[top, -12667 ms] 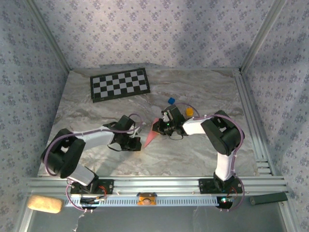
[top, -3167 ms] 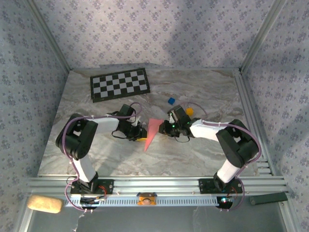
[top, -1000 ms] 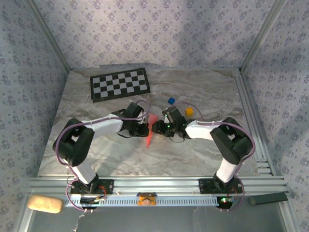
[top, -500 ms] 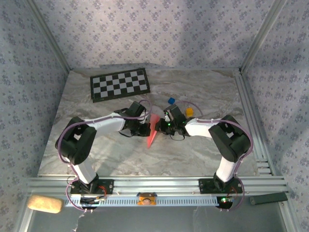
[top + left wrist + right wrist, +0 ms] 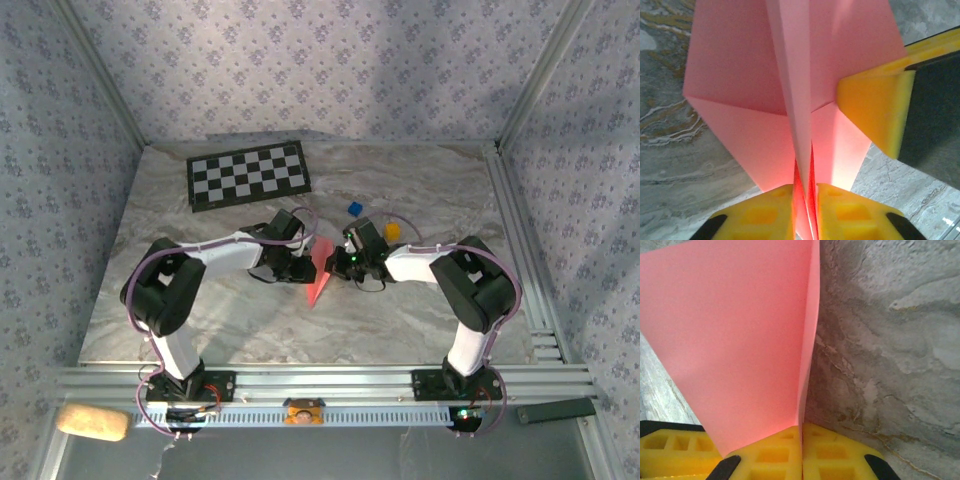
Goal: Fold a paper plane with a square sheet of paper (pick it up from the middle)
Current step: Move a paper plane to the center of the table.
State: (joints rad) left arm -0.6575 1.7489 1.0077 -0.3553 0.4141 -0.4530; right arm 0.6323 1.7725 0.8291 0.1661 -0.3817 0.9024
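Observation:
The paper plane is the salmon-pink square sheet of paper folded into a narrow dart. It stands on edge between the two arms at the table's middle, tip toward the near edge. My left gripper is slightly open around its centre fold from the left. In the left wrist view the crease runs down between the yellow fingers, with wings spreading to both sides. My right gripper is shut on the paper's other side. In the right wrist view the pink layers rise from its pressed pads. One right finger touches the wing.
A black-and-white checkerboard mat lies at the back left. A small blue block and an orange block sit just behind the right gripper. Bare marble table lies near the front. Aluminium frame rails border the right side.
Over the last second the left gripper slid right, up against the paper, and the dart shifted slightly right with the right gripper holding it.

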